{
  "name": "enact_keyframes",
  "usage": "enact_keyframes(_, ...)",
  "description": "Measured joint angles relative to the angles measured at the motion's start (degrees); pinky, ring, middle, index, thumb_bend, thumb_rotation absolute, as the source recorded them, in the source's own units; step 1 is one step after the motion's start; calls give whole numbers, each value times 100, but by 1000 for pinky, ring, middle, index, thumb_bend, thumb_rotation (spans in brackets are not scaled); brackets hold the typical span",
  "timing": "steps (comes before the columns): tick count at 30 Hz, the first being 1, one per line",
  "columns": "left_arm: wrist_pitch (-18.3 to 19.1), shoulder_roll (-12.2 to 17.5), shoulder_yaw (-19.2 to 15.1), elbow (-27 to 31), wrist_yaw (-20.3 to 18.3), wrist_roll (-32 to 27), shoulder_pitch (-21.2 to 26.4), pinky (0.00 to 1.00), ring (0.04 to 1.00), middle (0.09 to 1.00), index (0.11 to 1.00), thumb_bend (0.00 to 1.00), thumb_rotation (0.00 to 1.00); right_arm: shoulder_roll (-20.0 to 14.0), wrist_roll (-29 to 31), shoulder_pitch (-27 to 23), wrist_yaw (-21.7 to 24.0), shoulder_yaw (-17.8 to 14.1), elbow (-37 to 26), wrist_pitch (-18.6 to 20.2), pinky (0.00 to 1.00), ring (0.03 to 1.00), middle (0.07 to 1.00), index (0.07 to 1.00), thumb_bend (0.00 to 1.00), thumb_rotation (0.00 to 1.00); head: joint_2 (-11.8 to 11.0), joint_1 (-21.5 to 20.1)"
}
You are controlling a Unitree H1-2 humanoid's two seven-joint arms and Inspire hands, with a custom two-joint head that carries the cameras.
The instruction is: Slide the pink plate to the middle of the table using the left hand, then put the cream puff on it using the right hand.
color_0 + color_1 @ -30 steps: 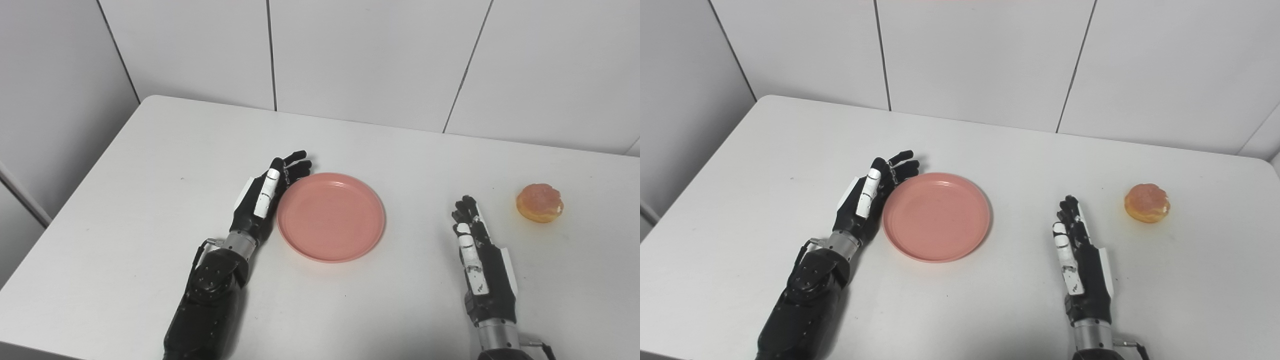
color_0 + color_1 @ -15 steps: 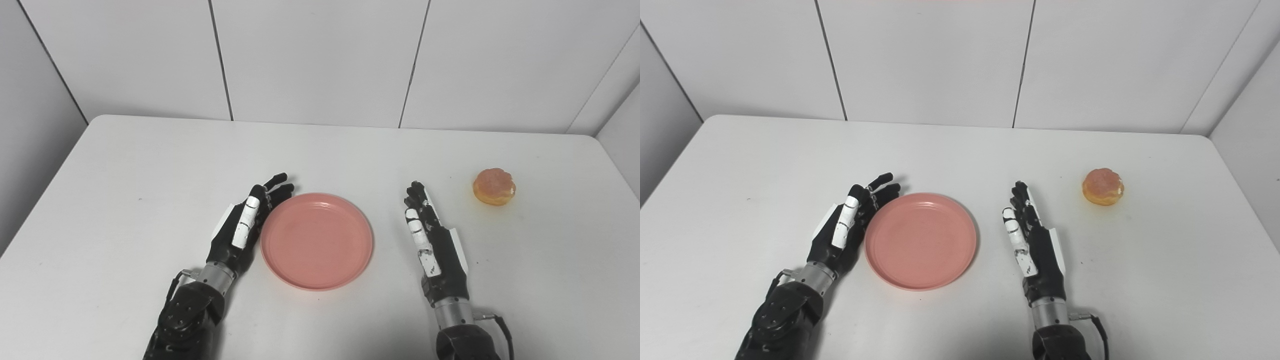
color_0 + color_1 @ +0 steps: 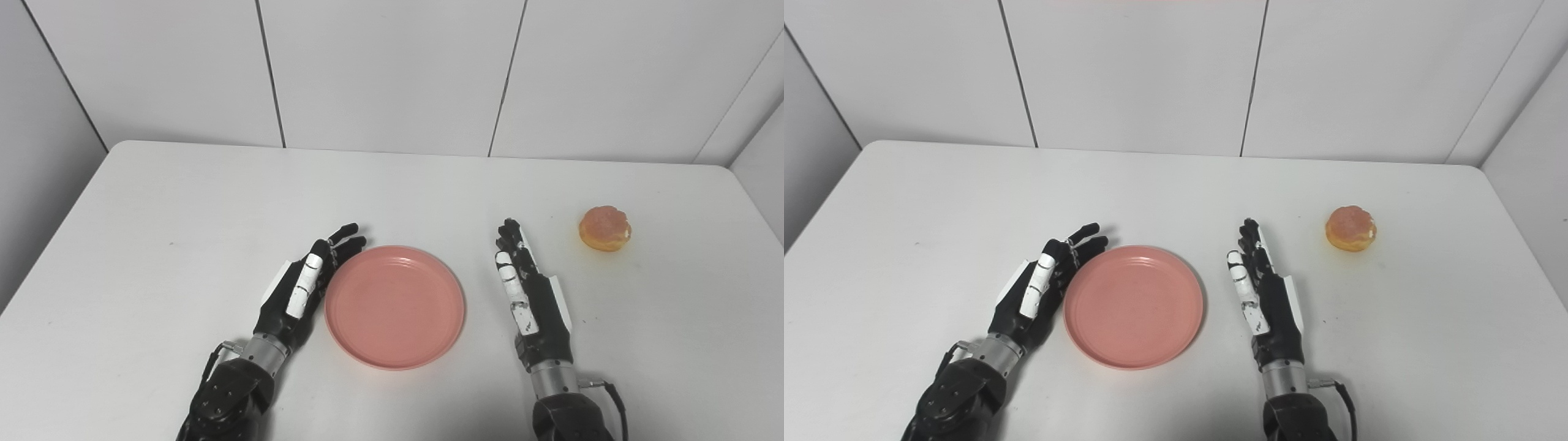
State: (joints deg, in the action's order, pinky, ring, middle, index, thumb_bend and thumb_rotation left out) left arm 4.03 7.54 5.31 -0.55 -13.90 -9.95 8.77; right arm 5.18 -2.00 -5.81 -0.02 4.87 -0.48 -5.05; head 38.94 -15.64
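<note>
Test or lab setting, not a home. Evidence: bare white surface point(image 3: 184, 202) with rounded corners, enclosed on 3 sides by plain white panel walls point(image 3: 386, 67) with dark seams. No furnishings, decor or appliances visible. Lighting even, finishes uniformly white.

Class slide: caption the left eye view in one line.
Open left hand edges pink plate; open right hand waits; cream puff sits far right.

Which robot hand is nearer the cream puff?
Right. The right robot hand lies between pink plate and cream puff; the left robot hand sits at the plate's left side.
</note>
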Motion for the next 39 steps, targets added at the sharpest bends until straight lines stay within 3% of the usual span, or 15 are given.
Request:
enact_keyframes(21,483,30,140,404,-127,-114,-133,931,916,882,870,649,1000,-2,27,-4,2,3,0,1,1000,977,970,973,550,839,9,9)
enact_keyframes(29,407,41,195,361,-163,-104,-133,905,905,875,864,676,1000,-2,41,-21,3,-4,35,0,1000,978,966,967,546,824,-18,26)
enact_keyframes(39,160,19,301,184,-210,-102,-133,946,950,923,900,672,1000,-3,34,-122,-92,-113,197,1,997,959,944,942,555,802,-123,-70)
